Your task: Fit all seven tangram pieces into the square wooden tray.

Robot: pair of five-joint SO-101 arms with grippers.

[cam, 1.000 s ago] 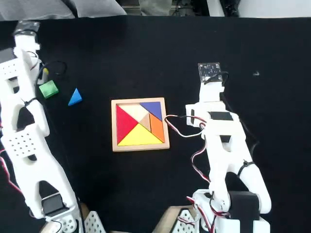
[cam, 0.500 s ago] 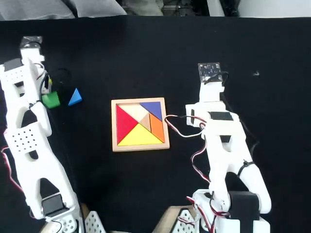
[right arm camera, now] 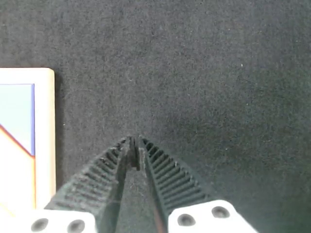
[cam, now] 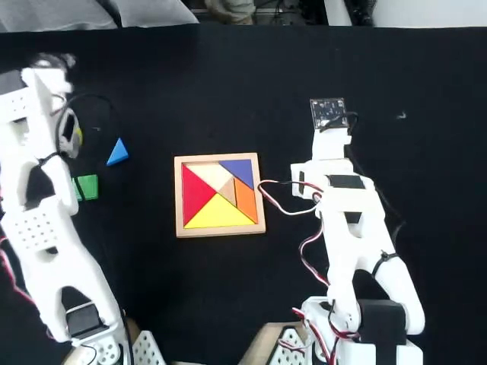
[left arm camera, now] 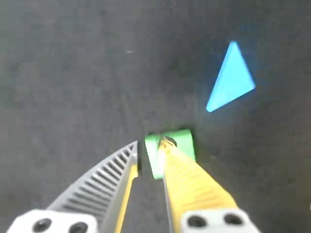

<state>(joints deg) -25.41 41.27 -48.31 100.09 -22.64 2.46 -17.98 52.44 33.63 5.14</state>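
Observation:
The square wooden tray (cam: 179,196) lies mid-table with several coloured pieces in it and pale wood showing near its top middle. A green square (cam: 86,187) and a blue triangle (cam: 116,152) lie on the black cloth left of the tray, beside the left arm (cam: 38,152). In the left wrist view my left gripper (left arm camera: 150,144) is narrowly open. Its yellow finger (left arm camera: 187,182) overlaps the green square (left arm camera: 183,141), with nothing between the tips, and the blue triangle (left arm camera: 232,80) lies farther off. My right gripper (right arm camera: 133,143) is shut over bare cloth beside the tray's edge (right arm camera: 44,131).
Black cloth covers the table, with open room behind and in front of the tray. The right arm (cam: 346,220) stands just right of the tray, its red and white cable (cam: 278,199) looping at the tray's right edge.
The green square has moved from beside the blue triangle toward the table's near side, and the left arm has shifted with it. The right arm and the tray have kept still.

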